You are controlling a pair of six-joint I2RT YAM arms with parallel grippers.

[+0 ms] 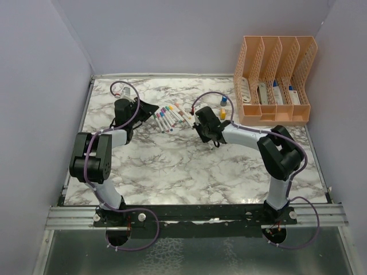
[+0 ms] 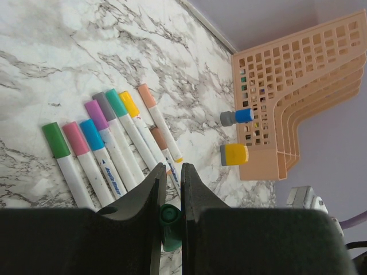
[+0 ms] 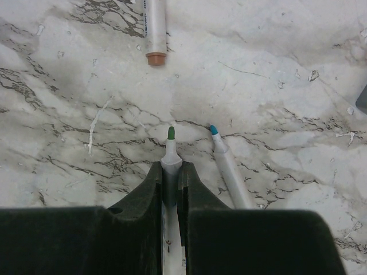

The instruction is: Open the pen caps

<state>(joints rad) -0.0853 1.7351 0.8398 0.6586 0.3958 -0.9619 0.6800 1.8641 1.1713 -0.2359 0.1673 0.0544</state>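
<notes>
In the left wrist view my left gripper (image 2: pixel 173 182) is shut on a dark green pen cap (image 2: pixel 170 220), off its pen and held above the marble table. Beyond it lies a row of white marker pens (image 2: pixel 112 157) with caps on: green (image 2: pixel 55 140), pink (image 2: pixel 74 137), blue (image 2: pixel 92 133), purple, grey, teal, yellow and peach. My right gripper (image 3: pixel 171 172) is shut on a white pen (image 3: pixel 171 157) whose green tip (image 3: pixel 171 133) is bare. Beside it lies another uncapped pen (image 3: pixel 230 172) with a blue-green tip. From above, the left gripper (image 1: pixel 150 109) and right gripper (image 1: pixel 198 120) flank the pen row (image 1: pixel 169 116).
A peach slotted organizer (image 1: pixel 275 80) stands at the back right, holding a few items. A yellow block (image 2: pixel 234 154) and a blue cylinder (image 2: pixel 238 117) sit to the left of it. A brown-capped pen (image 3: pixel 155 34) lies ahead of the right gripper.
</notes>
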